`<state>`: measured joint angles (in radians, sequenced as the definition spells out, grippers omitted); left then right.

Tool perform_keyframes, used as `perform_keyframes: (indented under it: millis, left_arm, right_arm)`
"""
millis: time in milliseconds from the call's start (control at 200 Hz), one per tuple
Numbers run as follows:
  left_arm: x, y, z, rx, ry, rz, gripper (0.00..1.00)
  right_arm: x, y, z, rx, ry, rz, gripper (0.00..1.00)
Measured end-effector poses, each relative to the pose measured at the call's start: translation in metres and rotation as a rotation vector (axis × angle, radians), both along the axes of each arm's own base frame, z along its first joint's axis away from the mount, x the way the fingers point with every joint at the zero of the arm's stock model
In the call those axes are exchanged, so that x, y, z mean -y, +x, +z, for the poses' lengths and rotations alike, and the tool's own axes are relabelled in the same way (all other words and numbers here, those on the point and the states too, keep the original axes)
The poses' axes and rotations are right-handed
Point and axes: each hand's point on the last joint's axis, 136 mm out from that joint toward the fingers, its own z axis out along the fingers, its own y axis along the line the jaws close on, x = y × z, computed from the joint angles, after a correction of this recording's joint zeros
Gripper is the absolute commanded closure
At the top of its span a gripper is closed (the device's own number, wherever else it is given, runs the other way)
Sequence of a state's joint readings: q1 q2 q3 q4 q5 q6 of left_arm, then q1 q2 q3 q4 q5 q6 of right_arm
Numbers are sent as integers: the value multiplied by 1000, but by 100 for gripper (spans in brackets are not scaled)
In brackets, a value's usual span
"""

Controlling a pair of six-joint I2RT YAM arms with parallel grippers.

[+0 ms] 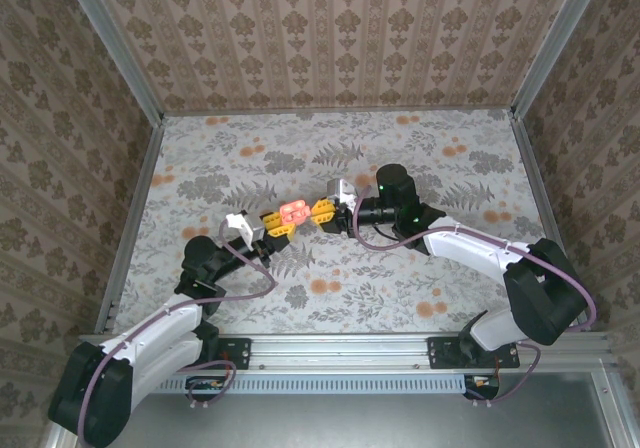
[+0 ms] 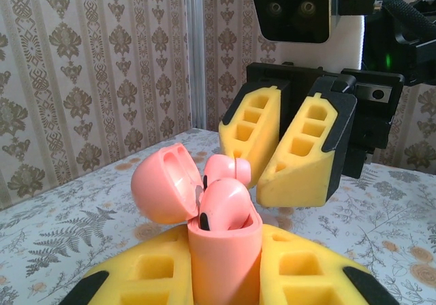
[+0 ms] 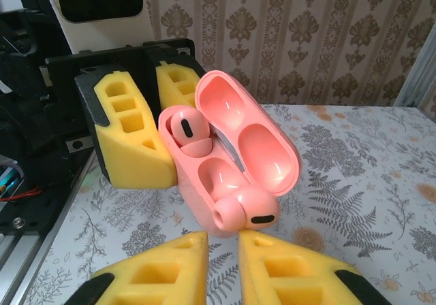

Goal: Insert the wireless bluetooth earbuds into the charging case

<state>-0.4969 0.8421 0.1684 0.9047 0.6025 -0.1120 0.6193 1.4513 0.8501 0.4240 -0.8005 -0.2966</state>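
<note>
The left arm [image 1: 165, 328] is being reached forward and inward from its base at the near left, with its wrist turned toward the table's middle. The left gripper [image 1: 280, 221] is being closed on the charging case [image 1: 295, 213], whose body is being pinched between the yellow foam fingers [image 2: 300, 264]. The case is being held well above the flowered cloth [image 1: 400, 298] with its lid [image 3: 252, 135] swung fully open. One earbud [image 3: 187, 129] is being seated in the well nearer the left gripper. The second earbud [image 3: 246, 210] is being carried at the end nearer the right gripper, standing proud of its well. The right gripper [image 3: 223, 257] is being held facing the case, its fingertips parted by a narrow gap with nothing between them, just short of that second earbud. The right arm [image 1: 480, 253] is being bent in from the near right. Both grippers are being held near the table's centre, well apart from the left side rail [image 1: 135, 218], the front rail [image 1: 350, 346] and the papered back wall [image 1: 340, 38], with open cloth lying all round.
</note>
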Motion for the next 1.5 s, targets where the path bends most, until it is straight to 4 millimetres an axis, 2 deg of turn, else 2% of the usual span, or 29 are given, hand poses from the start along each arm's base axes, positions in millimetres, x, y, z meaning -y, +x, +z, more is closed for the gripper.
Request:
perform_keyframes:
  millis: [955,1500]
  left_arm:
    - [0,1,-8,-31,20,1,92]
    - [-1,3,-8,-35,20,15,92]
  right_arm:
    - [-12,-8,14,22,22,49,86]
    - [-24,-7,14,31,30,69,86]
